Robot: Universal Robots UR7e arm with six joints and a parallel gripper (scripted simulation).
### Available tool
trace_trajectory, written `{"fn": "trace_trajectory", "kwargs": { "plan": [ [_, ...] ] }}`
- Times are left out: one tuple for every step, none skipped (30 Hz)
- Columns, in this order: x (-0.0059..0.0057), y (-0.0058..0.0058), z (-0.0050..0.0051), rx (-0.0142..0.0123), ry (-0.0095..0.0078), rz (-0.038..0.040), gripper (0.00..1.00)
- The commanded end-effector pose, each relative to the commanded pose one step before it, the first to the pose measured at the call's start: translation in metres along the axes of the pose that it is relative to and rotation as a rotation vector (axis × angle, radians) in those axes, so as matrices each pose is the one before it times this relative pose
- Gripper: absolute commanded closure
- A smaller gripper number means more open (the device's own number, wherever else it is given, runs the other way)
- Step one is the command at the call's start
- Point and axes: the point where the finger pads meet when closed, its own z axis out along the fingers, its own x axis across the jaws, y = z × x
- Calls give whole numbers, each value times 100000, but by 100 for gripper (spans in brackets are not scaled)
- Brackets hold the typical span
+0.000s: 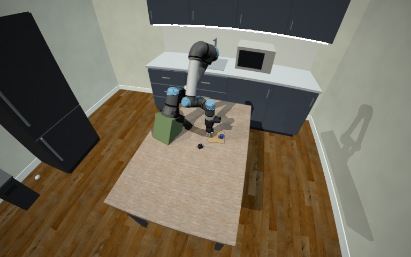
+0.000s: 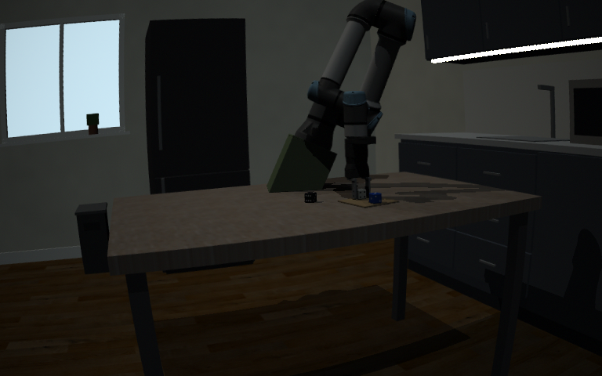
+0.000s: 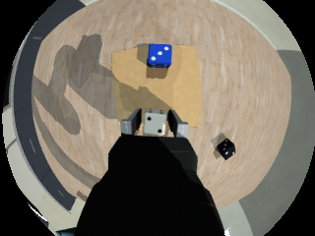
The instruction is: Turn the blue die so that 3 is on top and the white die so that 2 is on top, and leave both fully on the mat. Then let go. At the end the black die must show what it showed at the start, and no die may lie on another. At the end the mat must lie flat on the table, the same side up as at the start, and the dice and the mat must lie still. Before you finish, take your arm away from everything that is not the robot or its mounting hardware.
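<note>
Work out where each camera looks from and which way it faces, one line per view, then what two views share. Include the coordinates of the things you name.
Top: high above the table (image 1: 181, 181), angled down toward the counter; whole arm shows.
Exterior: low beside the table (image 2: 212, 222), facing the fridge; most of the arm shows.
Wrist: on the arm, facing down at the mat (image 3: 187, 98); gripper (image 3: 155, 115) shows.
Top and exterior share the fridge (image 1: 39, 75) (image 2: 199, 97).

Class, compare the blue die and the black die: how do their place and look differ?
The blue die is on the mat; the black die is off it, on the table.
In the wrist view, the blue die sits nearly square to the picture, while the black die looks turned.
Both have white pips.
</note>
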Motion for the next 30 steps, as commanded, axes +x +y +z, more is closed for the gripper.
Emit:
{"fn": "trace_trajectory", "kwargs": {
  "plan": [
    [4, -122, 11, 98, 17, -125, 13],
    [0, 0, -1, 0, 0, 0, 13],
    [0, 0, -5, 0, 0, 0, 13],
    [0, 0, -12, 0, 0, 0, 13],
    [0, 0, -22, 0, 0, 0, 13],
    [0, 0, -35, 0, 0, 0, 13],
    [0, 0, -50, 0, 0, 0, 13],
    [0, 0, 0, 0, 0, 0, 13],
    [0, 0, 0, 0, 0, 0, 13],
    [0, 0, -66, 0, 0, 0, 13],
    [0, 0, -84, 0, 0, 0, 13],
    [0, 0, -103, 0, 0, 0, 13],
    [-1, 1, -122, 0, 0, 0, 13],
    [1, -1, -142, 0, 0, 0, 13],
    [0, 0, -162, 0, 0, 0, 13],
    [-1, 1, -181, 0, 0, 0, 13],
    [1, -1, -201, 0, 0, 0, 13],
    [0, 0, -219, 0, 0, 0, 13],
    [0, 0, -237, 0, 0, 0, 13],
    [0, 0, -254, 0, 0, 0, 13],
    [0, 0, -269, 0, 0, 0, 13],
    [-1, 1, -283, 0, 0, 0, 13],
    [1, -1, -297, 0, 0, 0, 13],
    [-1, 1, -307, 0, 0, 0, 13],
    [0, 0, 0, 0, 0, 0, 13],
    [0, 0, 0, 0, 0, 0, 13],
    [0, -1, -318, 0, 0, 0, 13],
    [0, 0, -326, 0, 0, 0, 13],
    [-1, 1, -331, 0, 0, 0, 13],
    [1, -1, -336, 0, 0, 0, 13]
  ]
}}
